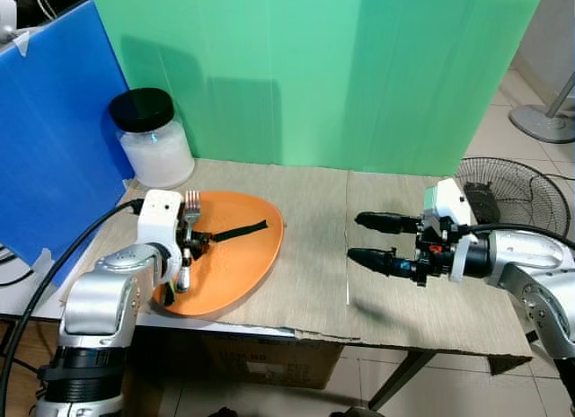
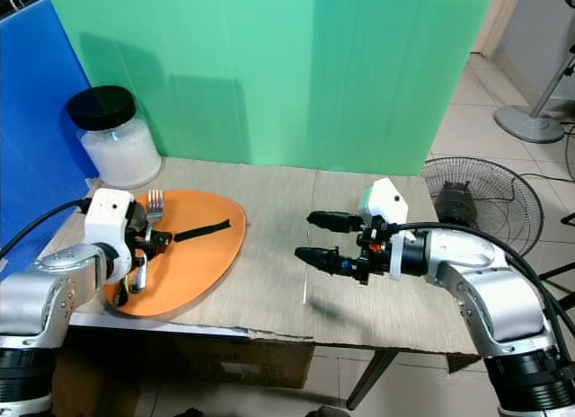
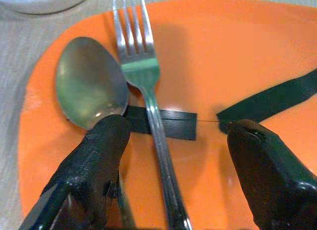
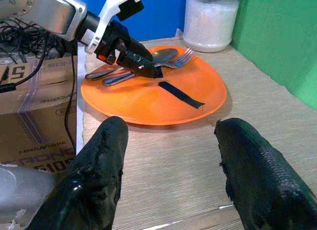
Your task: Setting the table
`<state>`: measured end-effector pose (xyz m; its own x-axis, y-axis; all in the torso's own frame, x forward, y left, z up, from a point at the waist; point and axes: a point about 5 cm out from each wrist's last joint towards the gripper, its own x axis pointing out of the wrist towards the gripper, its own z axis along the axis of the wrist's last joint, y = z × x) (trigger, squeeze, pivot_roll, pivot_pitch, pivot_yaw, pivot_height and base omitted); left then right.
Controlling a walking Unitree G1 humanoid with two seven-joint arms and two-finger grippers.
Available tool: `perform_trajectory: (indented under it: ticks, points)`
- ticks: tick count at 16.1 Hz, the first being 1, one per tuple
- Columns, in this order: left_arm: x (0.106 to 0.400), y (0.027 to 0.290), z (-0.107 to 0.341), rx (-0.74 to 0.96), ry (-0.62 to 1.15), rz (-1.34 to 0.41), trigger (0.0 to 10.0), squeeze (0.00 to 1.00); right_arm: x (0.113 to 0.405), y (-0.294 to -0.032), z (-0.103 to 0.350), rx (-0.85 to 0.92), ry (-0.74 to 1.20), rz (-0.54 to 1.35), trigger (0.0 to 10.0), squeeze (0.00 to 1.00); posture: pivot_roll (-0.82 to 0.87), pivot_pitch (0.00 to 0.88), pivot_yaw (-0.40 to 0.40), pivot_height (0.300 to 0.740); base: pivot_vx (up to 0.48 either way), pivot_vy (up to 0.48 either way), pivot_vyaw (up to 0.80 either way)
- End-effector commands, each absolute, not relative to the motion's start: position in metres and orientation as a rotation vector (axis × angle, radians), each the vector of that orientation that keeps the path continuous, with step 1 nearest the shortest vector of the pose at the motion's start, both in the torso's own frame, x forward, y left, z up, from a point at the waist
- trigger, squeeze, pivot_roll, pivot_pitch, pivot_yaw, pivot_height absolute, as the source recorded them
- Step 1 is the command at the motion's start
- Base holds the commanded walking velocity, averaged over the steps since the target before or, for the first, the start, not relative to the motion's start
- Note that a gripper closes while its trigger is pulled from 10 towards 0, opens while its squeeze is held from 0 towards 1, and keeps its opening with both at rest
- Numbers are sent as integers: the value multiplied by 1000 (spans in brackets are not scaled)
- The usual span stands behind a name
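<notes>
An orange plate (image 1: 243, 255) is seen at the lower left of the left eye view, on the wooden table (image 1: 359, 255), and on it a fork (image 3: 148, 91) and a spoon (image 3: 89, 84) are laid side by side across a strip of black tape (image 3: 168, 123). The left gripper (image 3: 173, 141) is lowered over the plate with its fingers spread apart, one fingertip (image 3: 106, 136) set at the base of the spoon's bowl and the other well clear of the fork, so that nothing is gripped. The right gripper (image 1: 377, 242) is held right of centre above bare table, its two fingers parted and empty, while a white-filled jar (image 1: 153, 138) with a black lid is placed at the upper left, behind the plate.
</notes>
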<state>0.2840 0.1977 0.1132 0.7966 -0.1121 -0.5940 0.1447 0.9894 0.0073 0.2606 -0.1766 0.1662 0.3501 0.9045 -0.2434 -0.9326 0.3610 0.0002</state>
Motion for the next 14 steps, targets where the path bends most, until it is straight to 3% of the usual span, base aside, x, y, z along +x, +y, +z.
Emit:
perform_trajectory:
  ticks: [1, 4, 5, 8, 9, 14]
  points:
    - [286, 195, 112, 49, 650, -157, 7961, 0, 262, -180, 168, -171, 223, 1195, 10000, 0, -77, 0, 27, 740, 0, 0, 0]
    - [285, 200, 105, 47, 696, -130, 6471, 0, 260, -180, 167, -164, 235, 1212, 10000, 0, -78, 0, 28, 740, 0, 0, 0]
    - [285, 203, 104, 45, 704, -116, 4863, 0, 258, -180, 166, -160, 252, 1229, 10000, 0, -76, 0, 29, 740, 0, 0, 0]
    - [285, 206, 103, 43, 710, -107, 2863, 0, 256, -182, 165, -155, 274, 1256, 10000, 0, -77, 0, 32, 740, 0, 0, 0]
    - [286, 207, 103, 43, 714, -106, 0, 0, 253, -182, 165, -162, 279, 1289, 10000, 0, -77, 0, 32, 740, 0, 0, 0]
    - [289, 210, 104, 65, 720, -99, 0, 0, 249, -182, 165, -187, 296, 1362, 10000, 0, -74, 0, 35, 740, 0, 0, 0]
